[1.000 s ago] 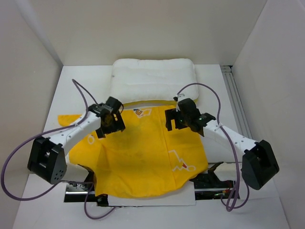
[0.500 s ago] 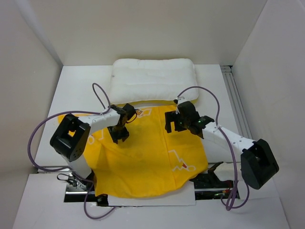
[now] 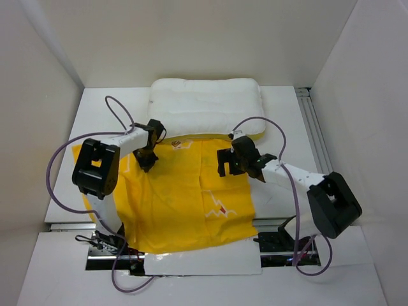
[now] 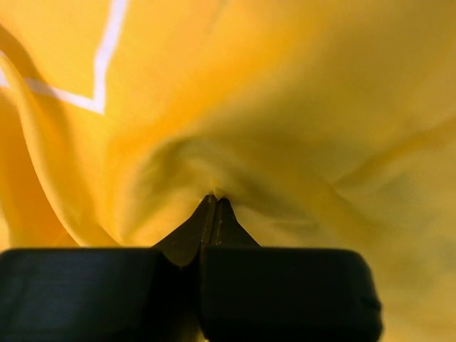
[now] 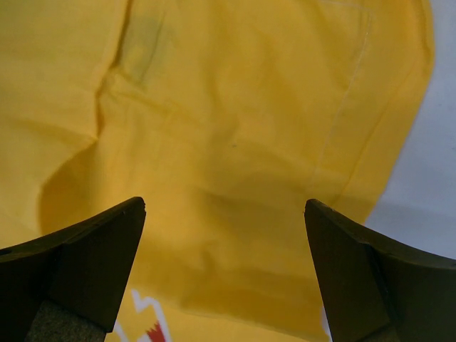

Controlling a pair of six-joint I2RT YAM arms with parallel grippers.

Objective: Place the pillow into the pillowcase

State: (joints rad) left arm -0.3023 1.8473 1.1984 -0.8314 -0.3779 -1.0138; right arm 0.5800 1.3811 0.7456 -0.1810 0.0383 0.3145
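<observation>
the left gripper (image 3: 148, 157) is clenched on a pinch of the pillowcase (image 3: 185, 201) near its far edge, cloth puckered at the tips; the right gripper (image 3: 224, 163) is held wide apart over it, nothing grasped; only the top layer should be lifted, approx. toward the pillow (image 3: 204, 105) laid just beyond; cloth thin, yellow, creased; pillow puffy, white, w/ rounded corners

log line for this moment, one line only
left gripper: shut, pinching pillowcase fabric | right gripper: open over pillowcase | pillow: not in pillowcase, lying just beyond its far edge
</observation>
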